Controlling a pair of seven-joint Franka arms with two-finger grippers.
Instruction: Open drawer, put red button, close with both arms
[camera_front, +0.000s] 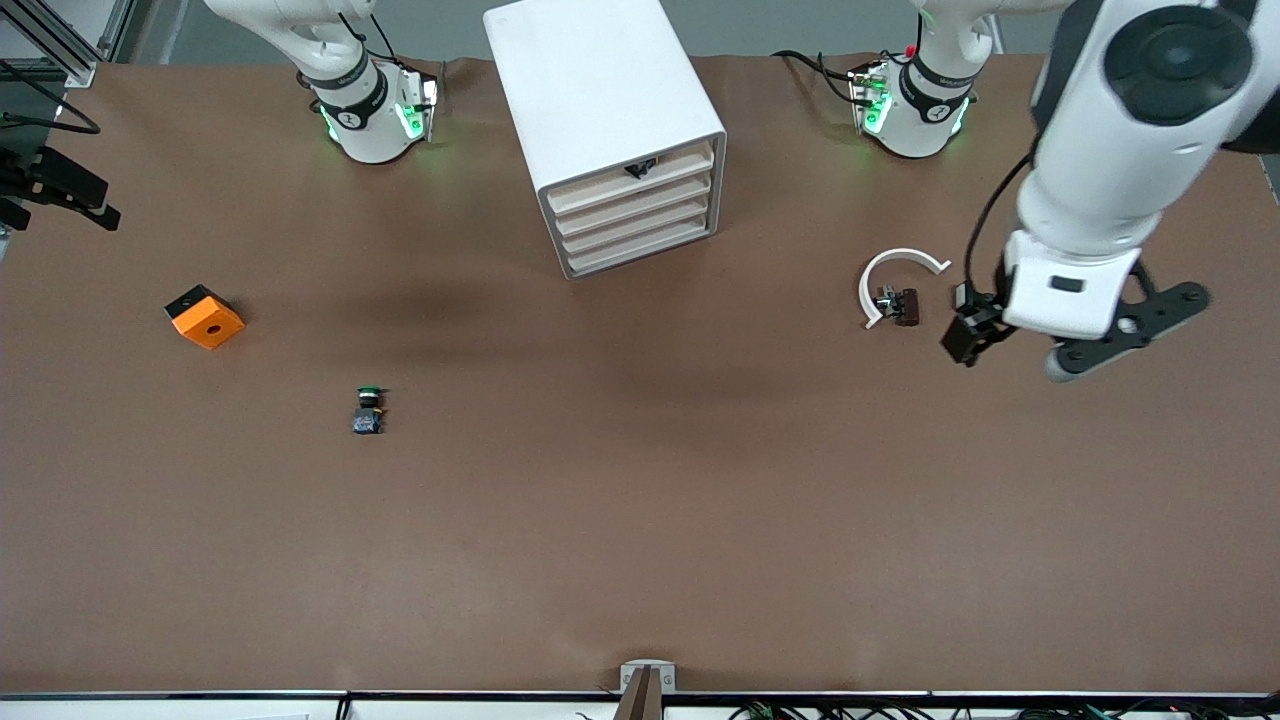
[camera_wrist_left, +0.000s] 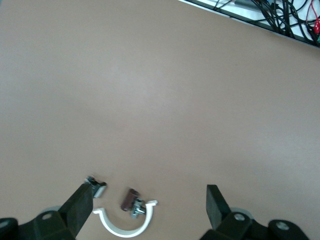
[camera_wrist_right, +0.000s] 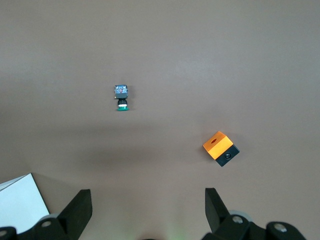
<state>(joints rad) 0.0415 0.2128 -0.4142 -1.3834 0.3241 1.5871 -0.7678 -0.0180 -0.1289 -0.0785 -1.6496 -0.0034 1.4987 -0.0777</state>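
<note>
No red button shows in any view. A switch with a green cap (camera_front: 368, 410) lies on the brown table toward the right arm's end; it also shows in the right wrist view (camera_wrist_right: 121, 96). The white drawer cabinet (camera_front: 610, 90) stands between the arm bases with all its drawers shut; the top drawer (camera_front: 632, 178) has a small black handle. My left gripper (camera_front: 975, 325) hangs open and empty high over the table, in the front view beside a white C-shaped ring (camera_front: 880, 275); the left wrist view shows its fingers (camera_wrist_left: 150, 189) apart. My right gripper (camera_wrist_right: 147, 192) is open and empty, high above the table, at the left edge of the front view.
An orange and black box (camera_front: 204, 316) lies near the right arm's end, also in the right wrist view (camera_wrist_right: 220, 148). Inside the ring (camera_wrist_left: 125, 227) lies a small maroon and metal part (camera_wrist_left: 129, 199), with a grey bit (camera_wrist_left: 96, 185) next to it. A cabinet corner (camera_wrist_right: 20, 200) shows.
</note>
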